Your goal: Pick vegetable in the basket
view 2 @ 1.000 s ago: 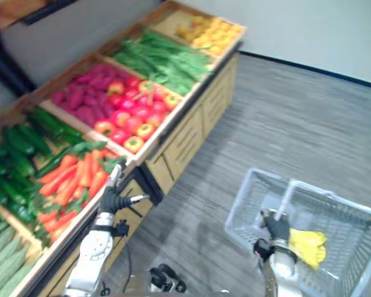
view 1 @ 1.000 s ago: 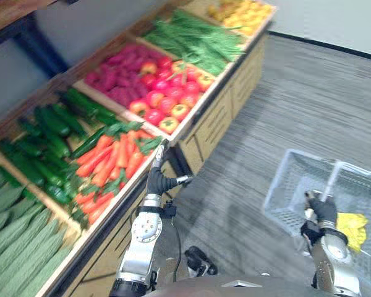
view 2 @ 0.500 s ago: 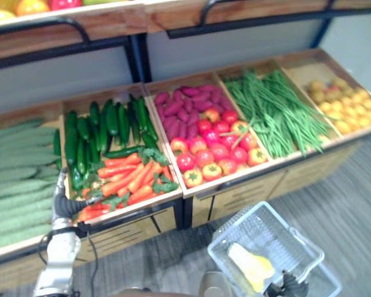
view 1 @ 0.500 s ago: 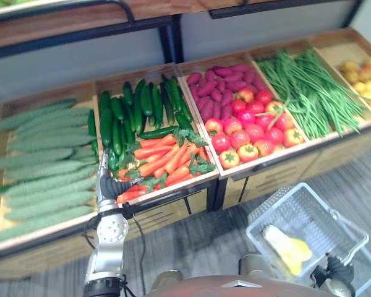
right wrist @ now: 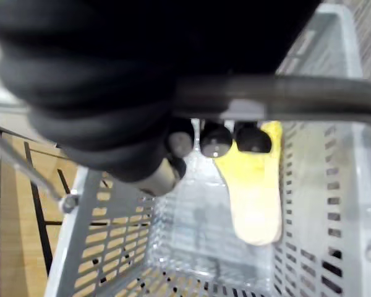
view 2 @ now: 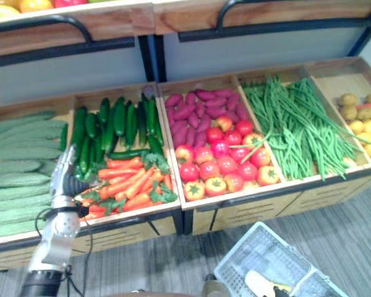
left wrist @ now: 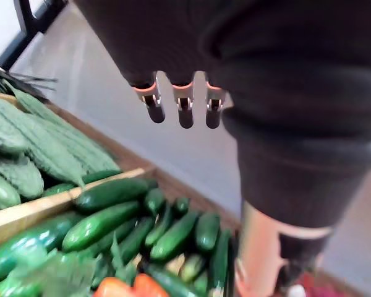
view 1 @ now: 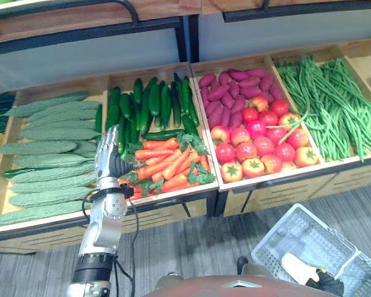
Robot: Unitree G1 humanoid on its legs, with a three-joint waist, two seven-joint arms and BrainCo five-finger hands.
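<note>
The left hand (view 1: 108, 158), fingers straight and empty, hangs at lower left by the carrots (view 1: 164, 164), while the right hand (right wrist: 215, 140) curls round the handle (right wrist: 284, 99) of the basket (view 1: 284, 236) at lower right, where one yellow vegetable (right wrist: 253, 192) already lies, so the next pick is not yet made.

Grocery aisle bkgd: wood produce stand, grey floor.
Produce stand (view 1: 284, 197) runs L-R across view. Its slanted top is split by wood dividers (view 1: 214, 174) into bins, w/ slotted wood panels on the front. Behind it is a plain grey-blue wall panel (view 1: 266, 34), then a wood upper shelf (view 1: 80, 15) on black metal posts (view 1: 185, 37) w/ curved brackets. Floor (view 1: 191, 247) is grey, streaked. Even indoor light.
</note>
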